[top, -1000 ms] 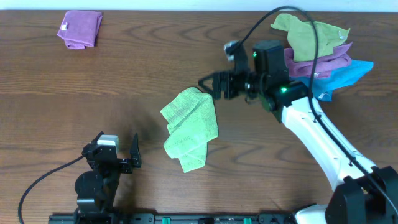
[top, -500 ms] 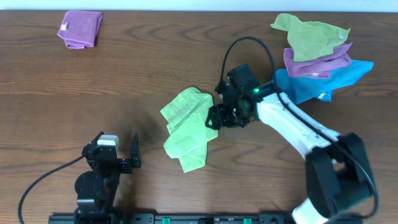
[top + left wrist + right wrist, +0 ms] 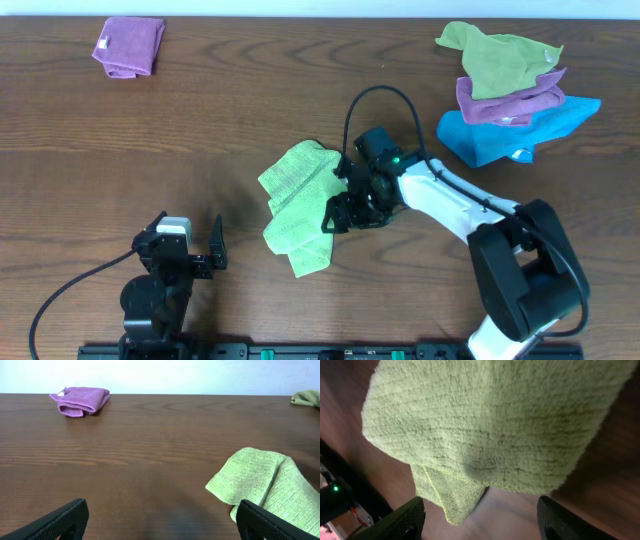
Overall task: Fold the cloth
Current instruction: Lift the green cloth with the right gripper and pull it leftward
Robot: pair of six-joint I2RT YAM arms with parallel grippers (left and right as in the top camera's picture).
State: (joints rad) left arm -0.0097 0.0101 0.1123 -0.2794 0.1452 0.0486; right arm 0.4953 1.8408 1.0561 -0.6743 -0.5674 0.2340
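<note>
Although the cloth (image 3: 300, 205) near the bench's middle already lies doubled over, its layers are skewed, so I judge folding unfinished. The right gripper (image 3: 335, 198) hovers at its edge, jaws wide, holding nothing; the left gripper (image 3: 190, 245), by the front edge, gapes empty.

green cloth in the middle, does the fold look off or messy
Yes: the cloth is folded unevenly. Its layers don't line up, and a lower layer's corner pokes out past the top layer's edge. The open right gripper is at its edge.
</note>
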